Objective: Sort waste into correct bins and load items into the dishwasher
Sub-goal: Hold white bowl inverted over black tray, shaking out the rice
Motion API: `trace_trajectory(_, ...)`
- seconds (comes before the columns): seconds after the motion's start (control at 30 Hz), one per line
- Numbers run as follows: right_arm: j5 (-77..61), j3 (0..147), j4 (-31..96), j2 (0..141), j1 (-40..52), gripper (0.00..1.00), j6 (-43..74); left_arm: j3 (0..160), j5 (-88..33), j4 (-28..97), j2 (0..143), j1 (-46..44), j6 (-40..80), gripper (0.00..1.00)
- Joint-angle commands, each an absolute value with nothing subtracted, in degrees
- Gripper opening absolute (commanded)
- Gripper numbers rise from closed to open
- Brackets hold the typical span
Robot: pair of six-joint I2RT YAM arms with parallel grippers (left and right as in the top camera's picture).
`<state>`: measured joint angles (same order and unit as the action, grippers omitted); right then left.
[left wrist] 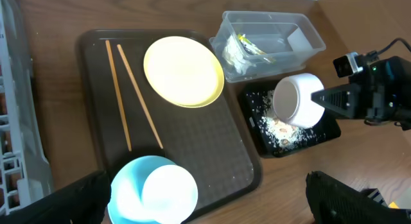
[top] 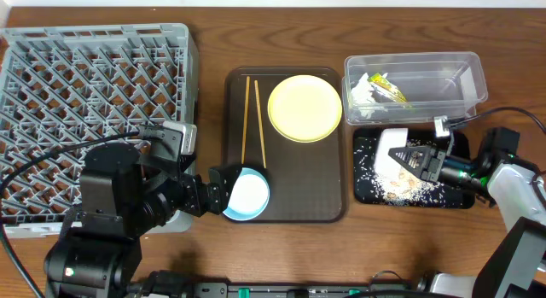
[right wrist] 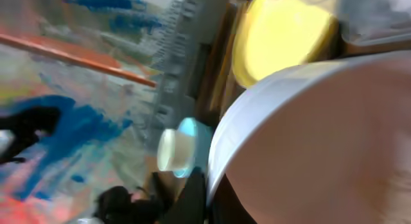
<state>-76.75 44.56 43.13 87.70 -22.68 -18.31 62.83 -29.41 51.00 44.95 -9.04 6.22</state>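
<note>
My right gripper (top: 424, 160) is shut on the rim of the white bowl (top: 394, 149), tipped on its side over the black tray (top: 456, 194), where rice crumbs (top: 401, 189) lie. The white bowl fills the lower right of the right wrist view (right wrist: 321, 134). The clear tub (top: 456, 80) holds the green-and-yellow wrapper (top: 386, 84) and the white tissue (top: 360, 93). The light blue bowl (top: 247, 195), yellow plate (top: 304, 108) and chopsticks (top: 252, 119) lie on the brown tray. My left gripper (left wrist: 205, 201) is open, its fingers either side of the blue bowl (left wrist: 151, 189).
The grey dish rack (top: 94, 93) fills the left of the table. The brown serving tray (top: 316, 187) sits in the middle, between the rack and the two bins. Cables run over the rack's front and past the clear tub's right side.
</note>
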Motion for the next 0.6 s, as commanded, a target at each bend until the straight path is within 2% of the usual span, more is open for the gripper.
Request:
trace_trajectory(0.0,-80.18,44.77,42.96,86.89,-21.93,0.01,-22.74,63.88,-29.12,51.0,44.91,-8.75,6.5,0.98)
trace_trajectory(0.07,-70.15,44.77,39.22,87.39,-22.09,0.01,-12.67,63.88,-29.15,51.0,44.91,-8.75,6.5,0.98)
trace_trajectory(0.1,-72.16,44.77,38.44,87.48,-22.15,0.01,-6.96,63.88,-29.12,51.0,44.91,-8.75,6.5,0.98)
trace_trajectory(0.17,-87.88,44.77,40.05,86.76,-21.5,0.01,-16.16,63.88,-29.15,51.0,44.91,-8.75,6.52,0.98)
trace_trajectory(0.2,-89.21,44.82,41.04,86.21,-21.1,0.01,-19.25,63.88,-29.12,51.0,44.91,-8.75,6.52,0.98)
trace_trajectory(0.27,-79.66,44.84,39.24,85.6,-20.69,0.01,-17.56,63.88,-29.15,51.0,44.91,-8.75,6.52,0.98)
trace_trajectory(0.33,-70.57,44.84,37.47,85.78,-20.82,0.01,-7.53,63.88,-29.15,51.0,44.91,-8.75,6.5,0.98)
trace_trajectory(0.37,-74.56,44.84,38.17,85.71,-20.69,0.01,-7.81,63.88,-29.15,51.0,44.91,-8.75,6.52,0.98)
trace_trajectory(0.43,-82.89,44.84,40.32,85.08,-20.16,0.01,-15.55,63.88,-29.15,51.0,44.91,-8.75,6.5,0.98)
trace_trajectory(0.5,-77.89,44.84,39.11,84.86,-19.94,0.01,-14.94,63.88,-29.15,51.0,44.91,-8.75,6.52,0.98)
trace_trajectory(0.57,-70.54,44.84,37.71,85.03,-19.94,0.01,-6.85,63.88,-29.12,51.0,44.91,-8.75,6.52,0.98)
